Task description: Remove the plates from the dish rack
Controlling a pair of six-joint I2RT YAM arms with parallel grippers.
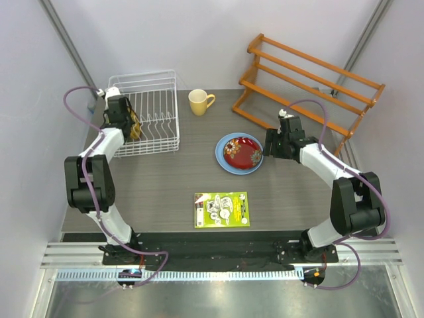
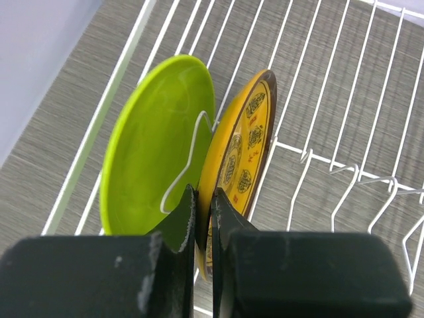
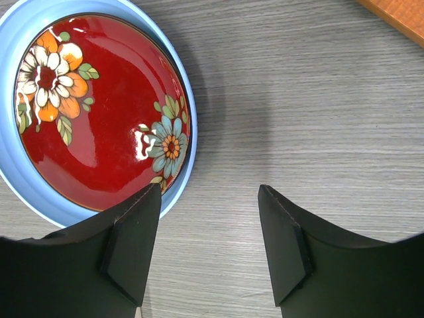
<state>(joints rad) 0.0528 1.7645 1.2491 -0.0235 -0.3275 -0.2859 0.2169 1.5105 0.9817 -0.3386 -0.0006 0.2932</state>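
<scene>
Lab test cell, white walls [image 1: 199,33], aluminium rail [image 1: 66,254]

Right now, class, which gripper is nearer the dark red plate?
Right. The right gripper hangs open just beside the dark red plate; the left gripper is far across the table, inside the dish rack, shut on the yellow patterned plate.

— From above, can I see what stands in the dish rack [image 1: 156,110]?
— Barely. Your left pincer [image 1: 135,126] covers it; only a yellow sliver shows, in the frame's upper left.
— And the left wrist view?
— The yellow plate [image 2: 242,142] has its bottom edge hidden between the fingers [image 2: 181,222]. The pincer body cuts off the lime green plate [image 2: 152,132] at lower left.
— Right wrist?
— The light blue plate [image 3: 36,189] runs off the left edge. From above, the print on the leaflet [image 1: 222,209] is too small for you to read.
</scene>
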